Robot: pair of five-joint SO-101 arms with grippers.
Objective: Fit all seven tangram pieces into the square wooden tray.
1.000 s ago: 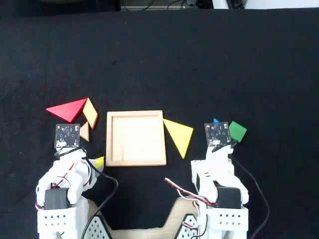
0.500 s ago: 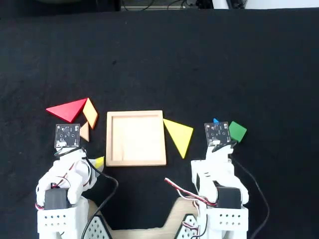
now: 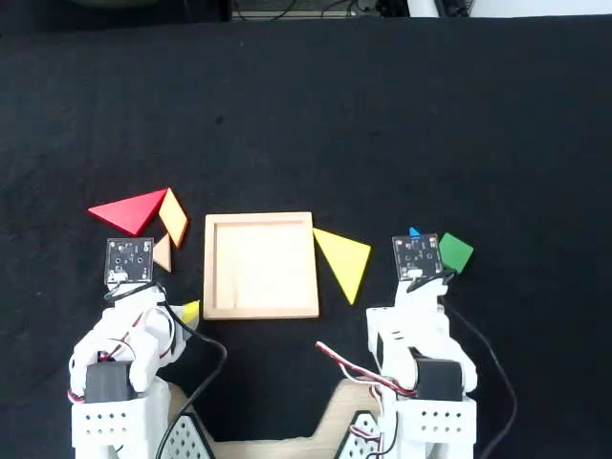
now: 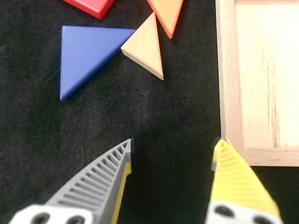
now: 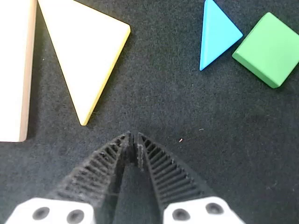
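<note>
Black table (image 3: pixel 382 115), wooden tray (image 3: pixel 208 268) beside yellow triangle (image 3: pixel 344 260)

red piece (image 4: pixel 89 4), orange piece (image 4: pixel 167 11) cut by frame edge

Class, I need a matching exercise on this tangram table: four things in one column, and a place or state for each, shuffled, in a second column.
Column one
1 wooden tray
2 yellow triangle
3 green square
4 left gripper

Column two
A beside the light blue triangle
B open, holding nothing
C no pieces in it yet
D just right of the tray

Pairs: 1-C, 2-D, 3-A, 4-B
</note>
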